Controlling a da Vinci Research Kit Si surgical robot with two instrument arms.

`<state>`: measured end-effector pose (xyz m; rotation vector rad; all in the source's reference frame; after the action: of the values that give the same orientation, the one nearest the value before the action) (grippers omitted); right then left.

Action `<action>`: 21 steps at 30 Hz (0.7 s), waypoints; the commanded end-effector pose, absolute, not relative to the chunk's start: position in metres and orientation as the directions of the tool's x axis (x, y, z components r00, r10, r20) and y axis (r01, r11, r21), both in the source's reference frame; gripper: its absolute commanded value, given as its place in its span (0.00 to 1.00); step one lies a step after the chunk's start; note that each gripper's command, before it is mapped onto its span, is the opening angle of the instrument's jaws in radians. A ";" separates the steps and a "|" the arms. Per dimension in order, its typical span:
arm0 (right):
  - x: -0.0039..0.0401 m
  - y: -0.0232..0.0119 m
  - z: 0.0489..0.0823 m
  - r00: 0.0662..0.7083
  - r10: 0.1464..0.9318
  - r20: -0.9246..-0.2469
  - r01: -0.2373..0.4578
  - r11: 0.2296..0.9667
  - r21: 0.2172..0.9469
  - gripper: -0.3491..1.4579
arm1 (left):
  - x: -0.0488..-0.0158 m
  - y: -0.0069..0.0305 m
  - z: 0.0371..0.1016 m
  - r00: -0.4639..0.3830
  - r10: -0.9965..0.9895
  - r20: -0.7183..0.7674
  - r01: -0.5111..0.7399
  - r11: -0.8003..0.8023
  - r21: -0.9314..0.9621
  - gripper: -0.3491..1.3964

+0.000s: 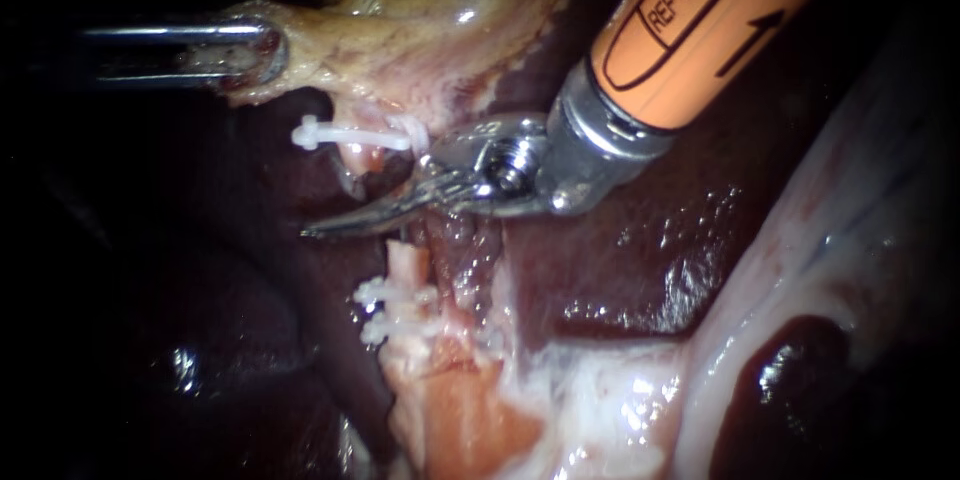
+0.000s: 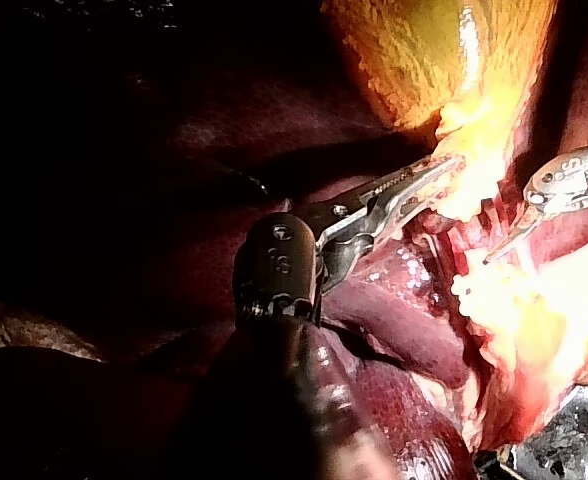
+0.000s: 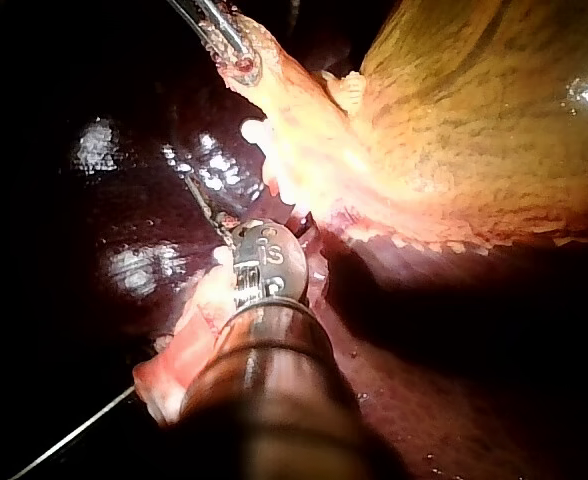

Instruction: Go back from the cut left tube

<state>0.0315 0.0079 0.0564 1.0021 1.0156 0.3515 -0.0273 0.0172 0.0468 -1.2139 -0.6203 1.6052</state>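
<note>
The left tube is cut in two. Its upper stump point(image 1: 362, 155) hangs from the gallbladder point(image 1: 400, 50) and carries one white clip point(image 1: 345, 135). The lower stump point(image 1: 408, 265) carries two white clips point(image 1: 385, 305). My right instrument point(image 1: 320, 227), on an orange shaft, lies across the gap between the stumps. Its thin curved blades are shut and hold nothing. My left instrument point(image 1: 255, 52) is shut on the gallbladder's pale edge and holds it up to the left. The left wrist view shows that grip point(image 2: 429, 180) and the right instrument point(image 2: 494, 255) beyond it.
Dark liver point(image 1: 640, 240) lies under and around the tubes. A pale glistening band of tissue point(image 1: 800, 240) runs down the right side. Pink tissue point(image 1: 460, 410) sits below the lower stump. In the right wrist view the gallbladder point(image 3: 474, 140) bulges beside my right instrument.
</note>
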 end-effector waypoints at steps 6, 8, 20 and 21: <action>0.0318 0.0077 0.0567 0.490 0.677 -0.549 0.184 0.535 0.825 0.87 | -0.0273 0.0172 0.0468 -0.008 0.912 -0.410 -0.400 -0.379 -0.835 0.00; 0.0319 0.0075 0.0569 0.490 0.676 -0.550 0.183 0.537 0.824 0.94 | -0.0273 0.0172 0.0468 -0.008 0.912 -0.410 -0.400 -0.379 -0.835 0.00; 0.0264 0.0057 0.0546 0.482 0.516 -0.708 0.097 0.772 0.628 0.97 | -0.0273 0.0171 0.0469 -0.008 0.912 -0.411 -0.400 -0.379 -0.834 0.00; 0.0251 0.0054 0.0541 0.504 0.479 -0.719 0.066 0.808 0.585 0.97 | -0.0273 0.0171 0.0469 -0.008 0.912 -0.411 -0.400 -0.379 -0.834 0.00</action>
<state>0.0242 0.0052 0.0537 0.5617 1.0059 0.2619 -0.0273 0.0171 0.0469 -1.2135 -0.6190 1.6049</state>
